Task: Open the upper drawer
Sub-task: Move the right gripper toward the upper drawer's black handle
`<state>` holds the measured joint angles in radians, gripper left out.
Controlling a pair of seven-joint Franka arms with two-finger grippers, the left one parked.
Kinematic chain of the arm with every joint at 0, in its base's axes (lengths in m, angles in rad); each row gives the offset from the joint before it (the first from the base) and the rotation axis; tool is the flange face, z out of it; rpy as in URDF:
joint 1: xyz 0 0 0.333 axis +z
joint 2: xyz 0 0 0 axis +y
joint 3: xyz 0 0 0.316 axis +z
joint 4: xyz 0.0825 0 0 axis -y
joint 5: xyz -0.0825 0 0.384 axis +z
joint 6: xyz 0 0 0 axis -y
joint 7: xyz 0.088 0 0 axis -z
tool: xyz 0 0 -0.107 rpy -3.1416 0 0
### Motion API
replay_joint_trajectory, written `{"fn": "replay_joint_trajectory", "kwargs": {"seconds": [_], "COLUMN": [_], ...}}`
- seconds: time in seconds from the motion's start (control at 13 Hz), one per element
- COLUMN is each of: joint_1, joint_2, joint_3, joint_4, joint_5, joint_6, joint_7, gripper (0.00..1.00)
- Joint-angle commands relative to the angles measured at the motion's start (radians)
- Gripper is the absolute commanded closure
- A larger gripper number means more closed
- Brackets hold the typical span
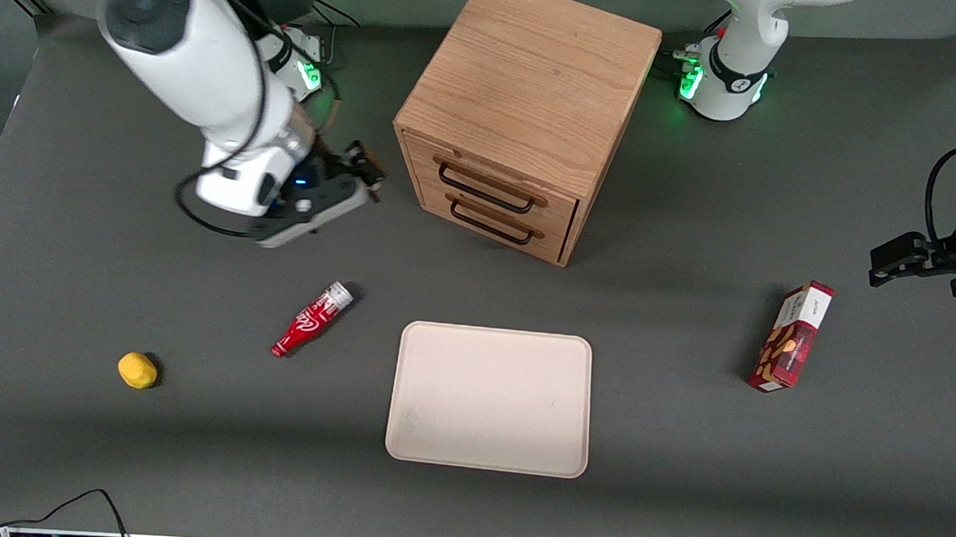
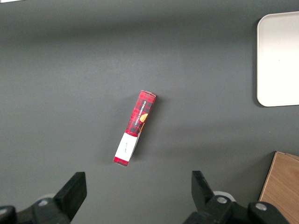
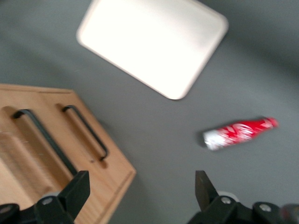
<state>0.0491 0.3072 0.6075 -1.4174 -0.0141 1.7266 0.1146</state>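
Oak is what we are dealing with: the upper drawer [image 1: 489,184] sits shut in the front of the wooden cabinet [image 1: 528,91], directly above the lower drawer [image 1: 493,220], and its light wood face looks rigid and not at all fragile, so we judge it will slide rather than flex. The sensible hold is the thin black wire handle [image 1: 482,188], a stiff loop standing proud of the front, best taken near its middle so the shallow tray pulls out straight; being slim and smooth, it may slip between flat pads. Our gripper [image 3: 140,186] hovers beside the cabinet toward the working arm's end of the table, near the drawer fronts but touching nothing, its fingers spread wide and empty. From the wrist view both handles appear, though the image is smeared, so we can only suppose the one nearer the cabinet's top edge is ours. The drawer's inside is hidden, and how freely it runs cannot be seen.
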Motion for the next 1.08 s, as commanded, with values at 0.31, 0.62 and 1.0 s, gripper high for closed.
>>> {"fn": "replay_joint_trajectory", "kwargs": {"seconds": [0.31, 0.62, 1.0], "joint_1": [0.09, 0.123, 0.123], "joint_2": [0.233, 0.276, 0.3], "joint_3": [0.175, 0.176, 0.173], "joint_4": [0.066, 0.043, 0.025], "joint_5": [-0.176, -0.181, -0.211], "joint_6": [0.037, 0.059, 0.097], "joint_7": [0.01, 0.001, -0.035], "gripper": [0.0, 0.0, 0.0]}}
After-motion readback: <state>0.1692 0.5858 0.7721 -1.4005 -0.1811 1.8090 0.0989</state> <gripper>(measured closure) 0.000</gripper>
